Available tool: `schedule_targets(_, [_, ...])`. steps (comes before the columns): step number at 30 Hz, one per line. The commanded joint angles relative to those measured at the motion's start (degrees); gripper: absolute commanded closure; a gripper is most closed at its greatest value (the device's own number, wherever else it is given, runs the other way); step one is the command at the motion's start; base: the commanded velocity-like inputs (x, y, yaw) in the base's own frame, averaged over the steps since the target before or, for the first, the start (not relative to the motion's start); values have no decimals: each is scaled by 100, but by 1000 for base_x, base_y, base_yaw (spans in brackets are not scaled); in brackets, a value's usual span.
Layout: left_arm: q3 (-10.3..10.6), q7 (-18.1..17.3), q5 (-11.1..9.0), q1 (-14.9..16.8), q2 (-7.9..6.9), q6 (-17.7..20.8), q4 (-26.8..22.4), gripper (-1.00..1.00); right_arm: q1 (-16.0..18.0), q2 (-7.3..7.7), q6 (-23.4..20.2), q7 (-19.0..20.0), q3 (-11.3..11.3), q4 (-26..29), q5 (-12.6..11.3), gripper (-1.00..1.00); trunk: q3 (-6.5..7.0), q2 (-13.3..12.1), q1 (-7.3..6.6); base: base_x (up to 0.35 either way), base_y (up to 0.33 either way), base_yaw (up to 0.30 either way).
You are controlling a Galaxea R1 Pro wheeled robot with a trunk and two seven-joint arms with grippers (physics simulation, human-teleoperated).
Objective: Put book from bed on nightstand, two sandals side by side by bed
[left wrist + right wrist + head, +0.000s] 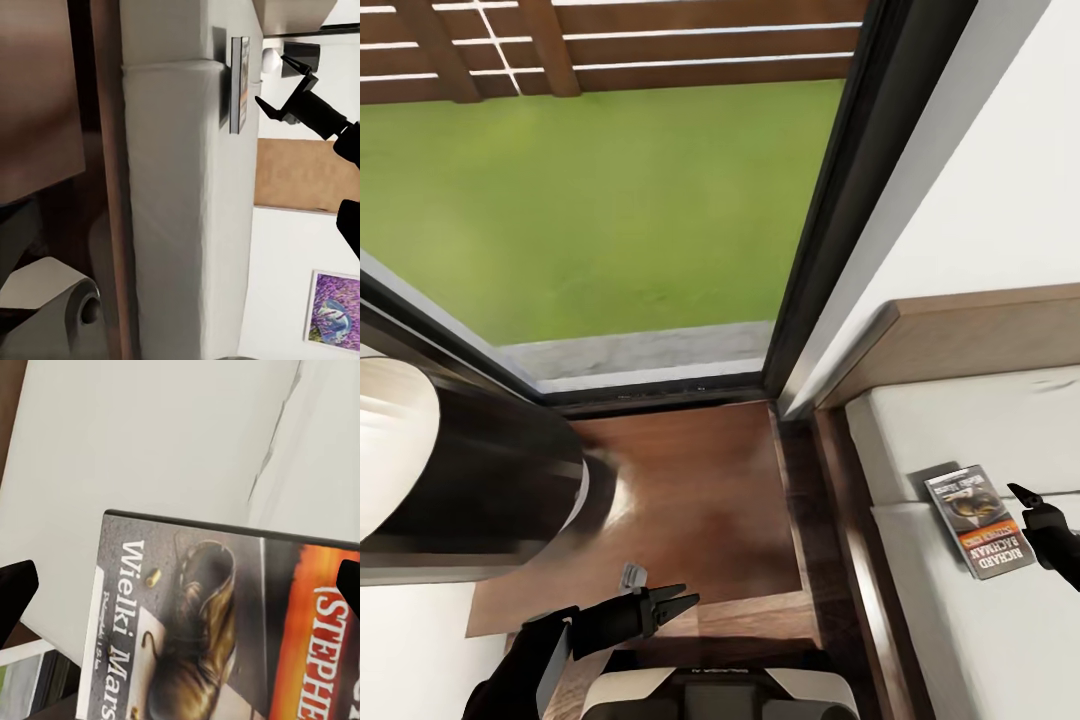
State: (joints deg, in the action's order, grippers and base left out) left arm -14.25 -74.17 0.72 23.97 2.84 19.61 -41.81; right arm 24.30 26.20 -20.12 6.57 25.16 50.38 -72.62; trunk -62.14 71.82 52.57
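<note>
Head view, lower right: the thin, orange-banded grey paperback book lies flat on the pale grey-white mattress, the right end effector spread beside it; seemingly light and bendable, best pinched at an edge.

We are seeing the book running off the right wrist picture's edge, and the bed being cropped in the head view.

The book lies flat, cover up, on the bed's pale mattress.
</note>
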Motion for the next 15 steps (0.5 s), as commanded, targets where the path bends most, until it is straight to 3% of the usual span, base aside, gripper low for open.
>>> schedule_targets(1, [-23, -27, 7, 2, 6, 60, -2, -100, 4, -1, -36, 11, 15, -2, -24, -100, -3, 3, 1, 0, 0, 0])
schedule_targets(15, [-22, -27, 7, 2, 6, 60, -2, -100, 3, -1, -36, 9, 15, -2, -25, -100, -3, 3, 1, 0, 0, 0])
